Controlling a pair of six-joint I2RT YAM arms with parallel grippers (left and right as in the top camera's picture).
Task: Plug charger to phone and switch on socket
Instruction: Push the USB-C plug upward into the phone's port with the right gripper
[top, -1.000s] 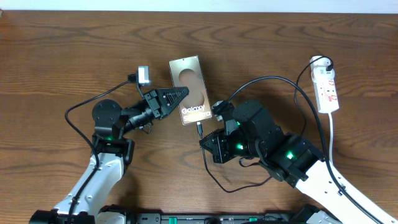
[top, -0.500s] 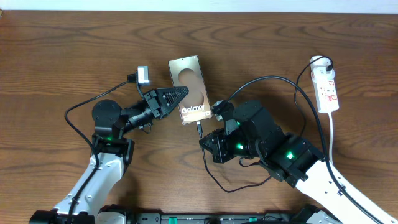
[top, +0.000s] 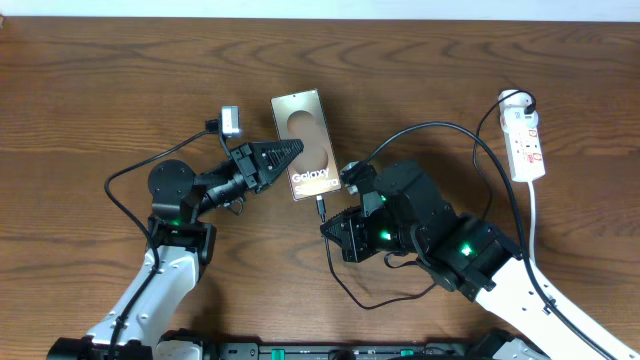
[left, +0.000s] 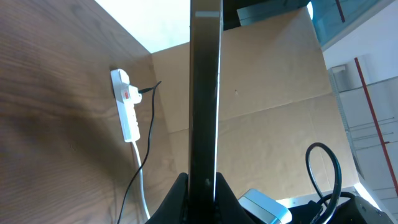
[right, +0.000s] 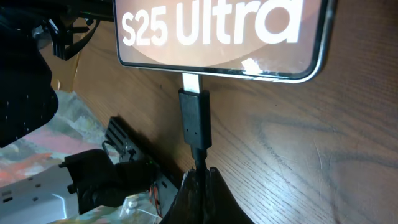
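Observation:
The phone (top: 304, 145) is held up above the wooden table, bronze-grey with white lettering. My left gripper (top: 293, 149) is shut on its left edge; in the left wrist view the phone (left: 205, 93) is a dark slab seen edge-on between the fingers (left: 180, 196). My right gripper (top: 326, 221) is shut on the charger (right: 194, 118) just behind its black plug. The plug's metal tip (right: 191, 82) meets the phone's (right: 217, 37) lower edge, with a short stretch of bare metal showing. The white socket (top: 524, 140) lies at the far right.
The charger's black cable (top: 440, 128) loops from my right arm up to a black plug (top: 527, 101) at the socket's far end. The thick white cord (top: 533, 220) runs down toward the table's front. The socket (left: 126, 106) also shows in the left wrist view.

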